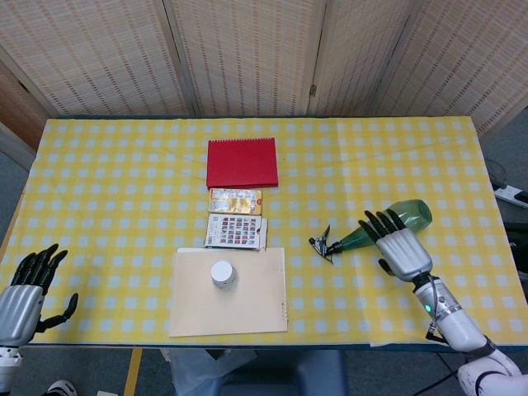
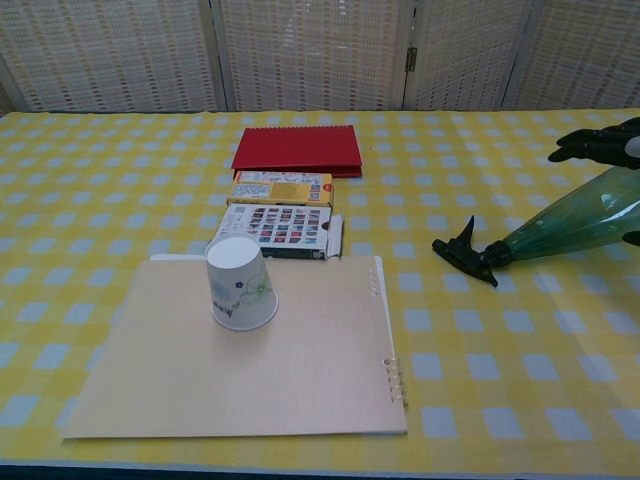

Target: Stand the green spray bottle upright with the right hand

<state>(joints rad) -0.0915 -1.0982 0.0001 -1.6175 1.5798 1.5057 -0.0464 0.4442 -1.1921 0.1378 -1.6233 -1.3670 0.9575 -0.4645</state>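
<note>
The green spray bottle (image 1: 417, 213) lies on its side on the yellow checked cloth at the right, its black trigger head (image 1: 322, 245) pointing left. In the chest view the bottle (image 2: 575, 222) runs off the right edge, trigger head (image 2: 465, 250) toward the middle. My right hand (image 1: 400, 249) hovers over the bottle's middle with fingers spread and holds nothing; its fingertips (image 2: 595, 142) show above the bottle, apart from it. My left hand (image 1: 25, 293) hovers open above the table's front left corner.
A red notebook (image 1: 242, 162) lies at the centre back, with two flat boxes (image 1: 236, 201) (image 1: 236, 231) in front of it. An upturned paper cup (image 1: 223, 275) stands on a tan folder (image 1: 256, 305) near the front edge.
</note>
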